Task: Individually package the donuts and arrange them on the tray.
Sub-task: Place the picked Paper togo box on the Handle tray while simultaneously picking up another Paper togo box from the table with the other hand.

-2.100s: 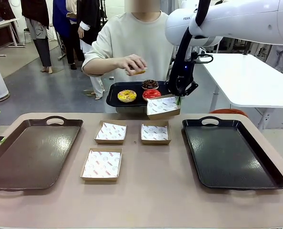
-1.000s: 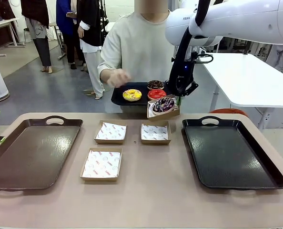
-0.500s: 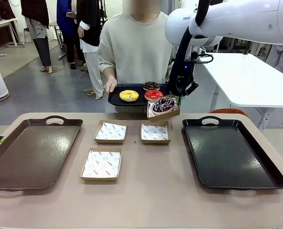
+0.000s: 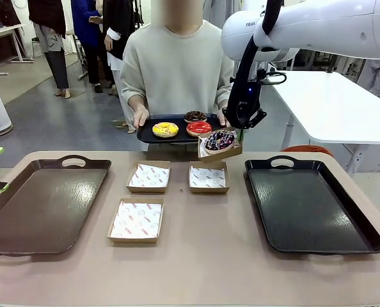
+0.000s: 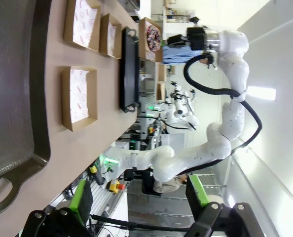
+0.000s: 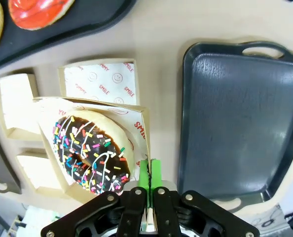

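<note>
Broadly, a tan table (image 4: 196, 268) spans the front view, with a brown tray (image 4: 23, 211) on the robot's left and a black tray (image 4: 311, 211) on its right, both bare. Across the table a person (image 4: 177, 70) holds a dark serving tray (image 4: 145, 136) in both hands. It carries a yellow donut (image 4: 165, 129), a red donut (image 4: 198, 128) and a chocolate donut (image 4: 194, 116). Three empty boxes (image 4: 148, 176) lined with printed paper sit on the table between the two big trays. The right gripper (image 4: 241, 133) points downward above the table's far edge, its jaws closed on one wall of a fourth box (image 4: 221, 153), which hangs tilted in the air just beside the serving tray. Inside that box lies the sprinkled donut (image 4: 219, 139). Seen from the right wrist, donut and box sit wholly to one side of the pinch, so the load hangs off the jaws rather than under them. The black tray lies on the other side of the jaws, lower and closer to the robot. Its long axis runs from the person toward the robot. The right arm is much the nearer to it. The left gripper (image 5: 139, 193) has its jaws spread wide, holding nothing, well apart at the table's left edge.
</note>
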{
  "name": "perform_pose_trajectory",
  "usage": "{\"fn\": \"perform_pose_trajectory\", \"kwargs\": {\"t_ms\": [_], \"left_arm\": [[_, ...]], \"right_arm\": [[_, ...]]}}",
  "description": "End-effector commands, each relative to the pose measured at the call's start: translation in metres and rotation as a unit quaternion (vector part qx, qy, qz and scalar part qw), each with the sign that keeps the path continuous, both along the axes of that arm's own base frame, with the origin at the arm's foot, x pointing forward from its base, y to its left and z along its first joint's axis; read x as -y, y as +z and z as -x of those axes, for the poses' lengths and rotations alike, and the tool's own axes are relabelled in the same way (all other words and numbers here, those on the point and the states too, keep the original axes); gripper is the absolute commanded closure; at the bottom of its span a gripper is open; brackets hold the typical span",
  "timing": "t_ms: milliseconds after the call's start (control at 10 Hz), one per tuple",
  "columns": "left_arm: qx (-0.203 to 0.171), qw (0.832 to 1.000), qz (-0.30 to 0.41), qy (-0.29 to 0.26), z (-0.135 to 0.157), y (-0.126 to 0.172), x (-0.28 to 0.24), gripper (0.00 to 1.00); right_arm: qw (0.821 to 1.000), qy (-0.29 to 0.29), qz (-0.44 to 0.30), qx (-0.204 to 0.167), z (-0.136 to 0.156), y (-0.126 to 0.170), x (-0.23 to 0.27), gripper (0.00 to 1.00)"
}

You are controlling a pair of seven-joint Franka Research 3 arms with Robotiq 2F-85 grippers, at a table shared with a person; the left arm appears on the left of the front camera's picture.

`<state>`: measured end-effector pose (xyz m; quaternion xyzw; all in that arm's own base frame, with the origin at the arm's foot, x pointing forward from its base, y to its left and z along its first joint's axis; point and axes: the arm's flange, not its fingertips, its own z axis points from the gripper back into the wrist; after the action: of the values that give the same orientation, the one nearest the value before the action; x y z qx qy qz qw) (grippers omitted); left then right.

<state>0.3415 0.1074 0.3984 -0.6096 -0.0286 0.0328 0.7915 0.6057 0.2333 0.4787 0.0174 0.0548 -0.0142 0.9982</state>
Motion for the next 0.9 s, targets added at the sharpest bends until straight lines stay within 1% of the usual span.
{"fn": "perform_pose_trajectory", "kwargs": {"t_ms": [0, 100, 200, 400, 500, 600, 800], "left_arm": [[-0.01, 0.995, -0.102, -0.016, -0.007, 0.04, 0.038, 0.0], [-0.015, 0.987, -0.155, -0.033, -0.012, 0.06, 0.064, 0.0], [-0.022, 0.979, -0.199, -0.044, -0.02, 0.075, 0.088, 0.0], [-0.037, 0.955, -0.288, -0.057, -0.029, 0.088, 0.142, 0.0], [-0.048, 0.939, -0.337, -0.058, -0.036, 0.092, 0.172, 0.0], [-0.053, 0.922, -0.378, -0.059, -0.038, 0.092, 0.2, 0.0], [-0.055, 0.889, -0.451, -0.052, -0.049, 0.084, 0.251, 0.0]], "right_arm": [[1.0, 0.019, 0.006, 0.006, 0.019, 0.006, 0.028, 0.99], [1.0, 0.016, -0.009, 0.013, 0.033, 0.008, 0.05, 0.99], [0.999, 0.018, -0.018, 0.022, 0.049, 0.009, 0.07, 0.99], [0.999, 0.013, -0.025, 0.031, 0.079, 0.005, 0.112, 0.99], [0.999, 0.002, -0.036, 0.039, 0.089, -0.001, 0.136, 0.99], [0.998, -0.004, -0.043, 0.039, 0.094, -0.01, 0.156, 0.99], [0.997, -0.004, -0.058, 0.05, 0.094, -0.029, 0.188, 0.99]]}}
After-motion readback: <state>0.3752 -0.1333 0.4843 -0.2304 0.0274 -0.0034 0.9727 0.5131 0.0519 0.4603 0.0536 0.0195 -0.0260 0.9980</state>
